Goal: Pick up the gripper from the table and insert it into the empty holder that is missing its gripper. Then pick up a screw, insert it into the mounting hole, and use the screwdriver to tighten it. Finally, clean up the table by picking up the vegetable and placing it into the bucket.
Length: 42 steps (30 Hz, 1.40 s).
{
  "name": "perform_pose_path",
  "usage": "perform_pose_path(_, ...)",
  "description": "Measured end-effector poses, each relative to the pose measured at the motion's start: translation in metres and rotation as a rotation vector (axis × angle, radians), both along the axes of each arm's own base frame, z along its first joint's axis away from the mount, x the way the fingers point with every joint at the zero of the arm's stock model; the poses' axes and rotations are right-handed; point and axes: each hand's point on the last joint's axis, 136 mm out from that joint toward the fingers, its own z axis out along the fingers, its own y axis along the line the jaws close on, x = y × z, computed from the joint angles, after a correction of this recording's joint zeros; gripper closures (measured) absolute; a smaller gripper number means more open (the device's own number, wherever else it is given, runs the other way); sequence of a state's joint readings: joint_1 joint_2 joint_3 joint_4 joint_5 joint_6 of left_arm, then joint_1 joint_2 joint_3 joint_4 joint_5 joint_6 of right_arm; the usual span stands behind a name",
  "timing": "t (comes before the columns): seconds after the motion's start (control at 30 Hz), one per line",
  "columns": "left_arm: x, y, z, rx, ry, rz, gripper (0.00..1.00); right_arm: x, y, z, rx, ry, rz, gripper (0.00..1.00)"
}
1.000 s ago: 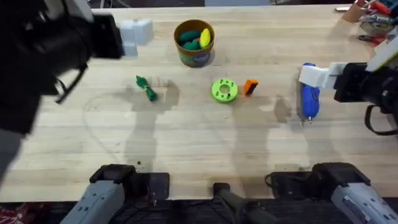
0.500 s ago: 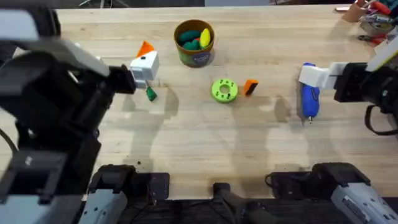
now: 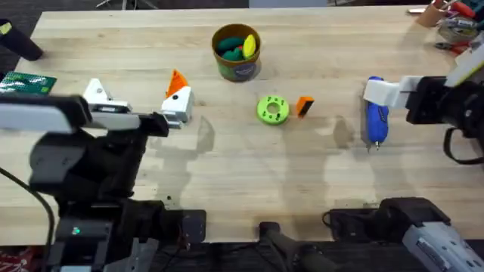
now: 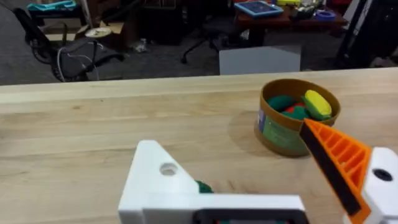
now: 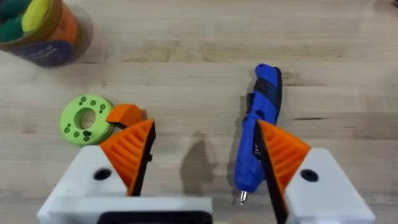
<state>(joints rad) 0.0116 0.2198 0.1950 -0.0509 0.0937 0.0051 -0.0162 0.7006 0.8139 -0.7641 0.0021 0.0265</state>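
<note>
The bench (image 3: 227,166) is pale wood with a visible grain and a matt, smooth finish. The screwdriver (image 5: 260,134) looks like glossy blue plastic with a thin metal bit. All the pincer fingers (image 5: 134,149) but one carry ribbed matt orange pads on smooth white plastic bodies. The bucket (image 4: 280,127) has a matt orange-yellow rim. The green disc (image 3: 272,109) looks like smooth plastic.
</note>
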Motion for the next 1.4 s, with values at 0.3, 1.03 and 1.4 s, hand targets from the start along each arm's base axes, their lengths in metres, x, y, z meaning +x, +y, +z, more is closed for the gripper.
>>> perform_pose_path(0.3,-0.003,-0.004,-0.01,0.001,-0.121,-0.022,0.014,0.0,0.0,0.0,0.0,0.0,0.0,0.083)
perform_pose_path(1.03,-0.022,-0.049,0.01,0.016,-0.265,-0.276,0.014,0.0,0.0,0.0,0.0,0.0,0.0,0.083)
perform_pose_path(1.4,-0.035,-0.083,-0.02,0.0,-0.142,-0.499,0.014,0.0,0.0,0.0,0.0,0.0,0.0,0.083)
